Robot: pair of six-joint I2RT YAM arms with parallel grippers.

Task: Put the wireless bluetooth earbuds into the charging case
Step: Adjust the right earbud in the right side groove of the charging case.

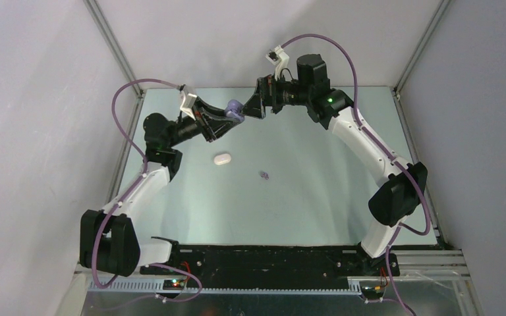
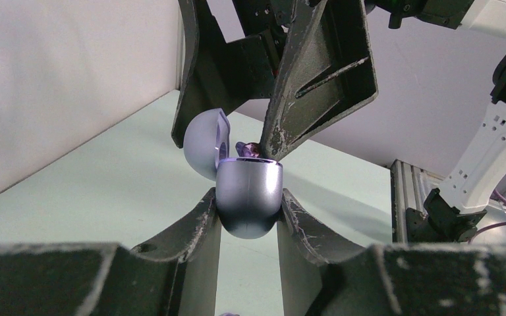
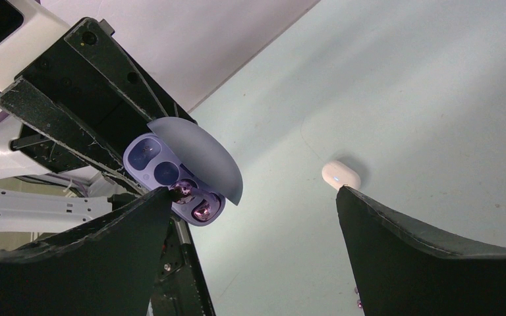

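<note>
The left tool (image 2: 248, 201) clamps the open purple case (image 3: 151, 158) aloft. The right tool (image 3: 252, 192), spread wide, has one fingertip at a purple bud (image 3: 186, 191) in its well. Best to press gently, straight down, until it sits flush. Another bud (image 1: 262, 174) lies on the desk (image 1: 316, 191).

We see a pale green table (image 1: 316, 197) carrying a closed white case (image 1: 222, 159) left of centre, and a small purple bud (image 1: 263, 175) lower right of it, apart.

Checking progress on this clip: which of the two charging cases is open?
The purple charging case, held off the table in the left gripper, lid hinged up. The white charging case lies shut on the table.
</note>
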